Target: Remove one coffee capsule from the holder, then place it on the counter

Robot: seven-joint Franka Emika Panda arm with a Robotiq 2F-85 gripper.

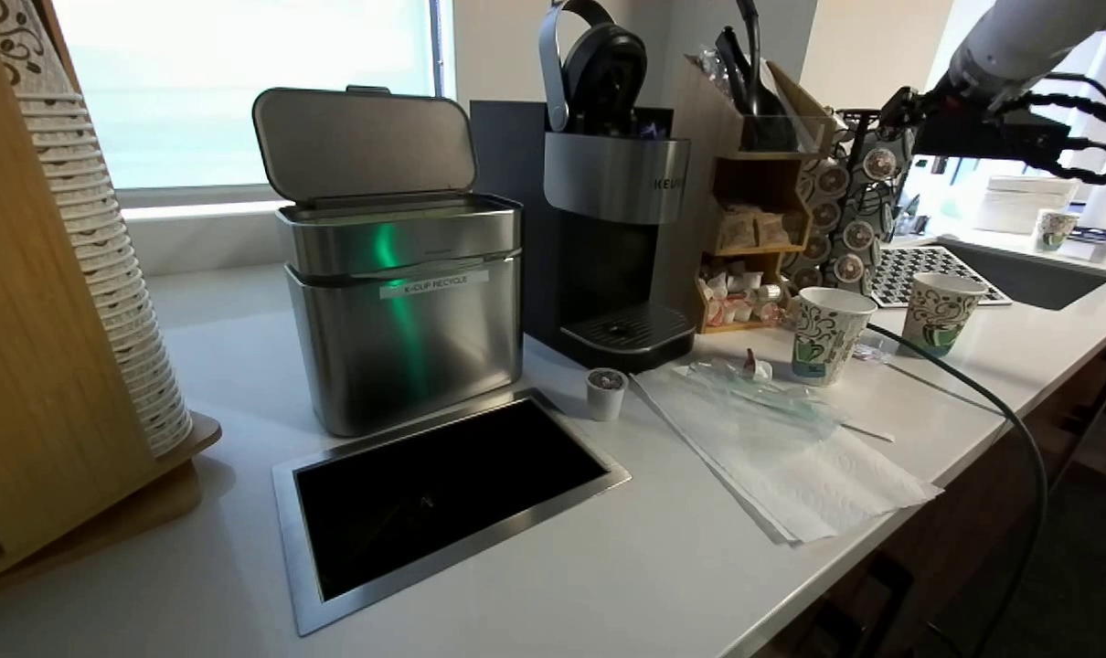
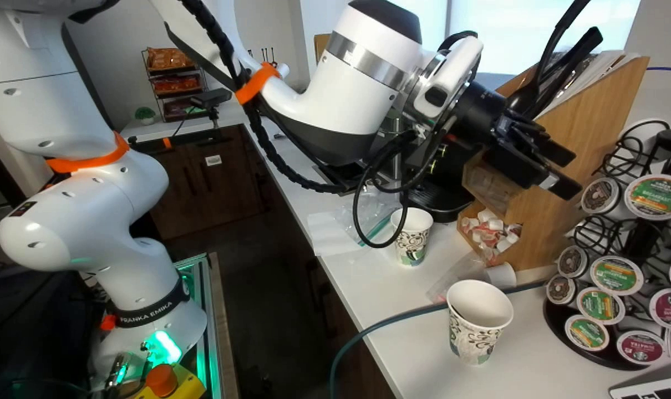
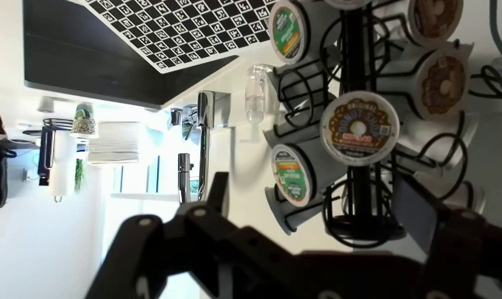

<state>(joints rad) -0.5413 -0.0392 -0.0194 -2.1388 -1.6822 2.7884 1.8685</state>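
The holder is a wire rack with a black centre post (image 3: pixel 362 195), carrying several capsules; it also shows in both exterior views (image 1: pixel 850 196) (image 2: pixel 643 241). In the wrist view a brown Donut Shop capsule (image 3: pixel 360 128) faces me in the rack, with a green-labelled capsule (image 3: pixel 291 176) lower left of it. My gripper (image 2: pixel 568 173) is open and empty, in the air beside the rack's upper part. In the wrist view its fingers stand wide apart (image 3: pixel 313 189), with the rack seen beyond them. A loose capsule (image 1: pixel 605 395) stands upright on the white counter (image 1: pixel 553 576).
A wooden organizer (image 2: pixel 585 149) stands close beside the gripper. The coffee machine (image 1: pixel 617 192), a steel bin (image 1: pixel 407 329) and the framed dark opening (image 1: pixel 452 493) lie further along. Paper cups (image 2: pixel 477 327) (image 2: pixel 412 238) and a cable (image 2: pixel 391 327) are near the counter's front edge.
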